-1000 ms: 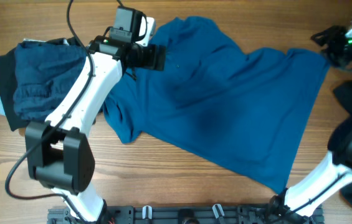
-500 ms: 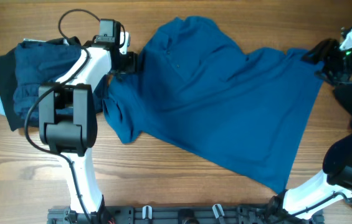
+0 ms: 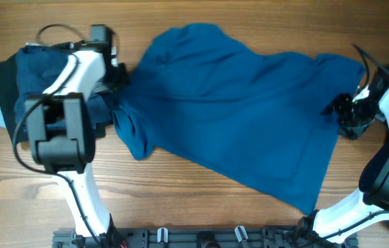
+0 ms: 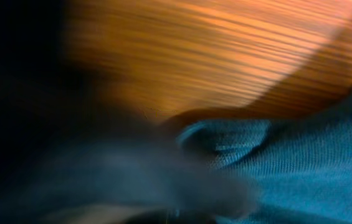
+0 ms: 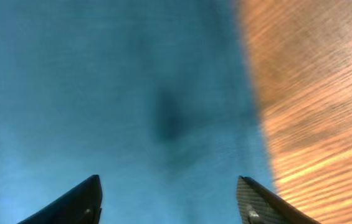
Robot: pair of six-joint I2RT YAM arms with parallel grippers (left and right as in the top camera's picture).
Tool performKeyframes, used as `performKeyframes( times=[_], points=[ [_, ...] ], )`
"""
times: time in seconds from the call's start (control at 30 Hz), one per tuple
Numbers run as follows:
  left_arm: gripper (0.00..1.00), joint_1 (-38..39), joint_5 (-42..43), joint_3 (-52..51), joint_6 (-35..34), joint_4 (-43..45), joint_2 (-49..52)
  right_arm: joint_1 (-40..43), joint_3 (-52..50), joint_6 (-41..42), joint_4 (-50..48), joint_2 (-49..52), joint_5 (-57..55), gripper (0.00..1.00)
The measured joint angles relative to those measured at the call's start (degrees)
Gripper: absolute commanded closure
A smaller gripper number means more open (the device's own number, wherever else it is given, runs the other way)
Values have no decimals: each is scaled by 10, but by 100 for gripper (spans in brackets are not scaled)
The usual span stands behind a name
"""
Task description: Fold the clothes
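Flattening the polo shirt (image 3: 235, 117) looked like the job: right claw (image 5: 168, 190), jaws apart, sat over its edge; left claw (image 3: 120, 74) too blurred to tell. Best tugged evenly, w/o bunching.

The left wrist view is motion-blurred — the left gripper (image 3: 116, 73) is only a dark smear there, jaws unreadable. The right gripper (image 5: 168, 183) is cut off at the frame bottom — just two fingertips (image 5: 79, 202) show. Overhead, the left arm (image 3: 84, 69) hides part of the pile (image 3: 36, 89).
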State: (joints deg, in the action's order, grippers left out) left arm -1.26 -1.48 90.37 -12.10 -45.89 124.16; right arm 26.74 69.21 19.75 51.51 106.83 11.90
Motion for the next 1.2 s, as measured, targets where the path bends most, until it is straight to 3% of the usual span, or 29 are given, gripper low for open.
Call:
performKeyframes(
  times=[0.1, 0.2, 0.23, 0.27, 0.3, 0.37, 0.47, 0.57, 0.6, 0.8, 1.07, 1.1, 1.13, 1.2],
  points=[
    [96, -31, -2, -2, -19, -4, -12, 0, -36, 12, -30, 0, -23, 16],
    [94, -39, 3, -2, -27, -4, -21, -1, -58, 29, -62, -3, -56, 27],
    [87, -39, 5, -2, -29, -4, -22, -1, -61, 32, -69, -5, -61, 30],
    [73, -39, 7, -2, -32, -4, -22, -1, -66, 35, -83, -8, -63, 32],
    [57, -38, 9, -2, -33, -4, -22, 0, -72, 34, -101, -12, -60, 39],
    [42, -37, 12, -2, -37, -4, -22, 0, -83, 19, -137, -18, -35, 46],
    [38, -32, 18, -2, -43, -3, -22, -4, -98, 3, -181, -22, 14, 61],
    [38, -30, 29, -2, -44, -2, -22, -19, -109, -5, -202, -22, 41, 95],
    [38, -30, 31, -2, -44, -1, -22, -24, -111, -9, -205, -21, 46, 96],
    [40, -30, 59, -2, -44, 0, -28, -30, -106, 47, -180, -19, 12, 96],
    [35, -30, 86, -6, -41, 14, -109, 111, -36, 61, -137, -4, -100, 96],
    [34, -30, 97, -6, -41, 14, -120, 125, -25, 60, -135, -3, -111, 65],
    [34, -30, 109, -6, -39, 13, -127, 139, -10, 59, -133, -2, -119, 45],
    [32, -29, 125, -6, -37, 10, -131, 154, 15, 44, -130, -2, -116, 34]
  ],
)
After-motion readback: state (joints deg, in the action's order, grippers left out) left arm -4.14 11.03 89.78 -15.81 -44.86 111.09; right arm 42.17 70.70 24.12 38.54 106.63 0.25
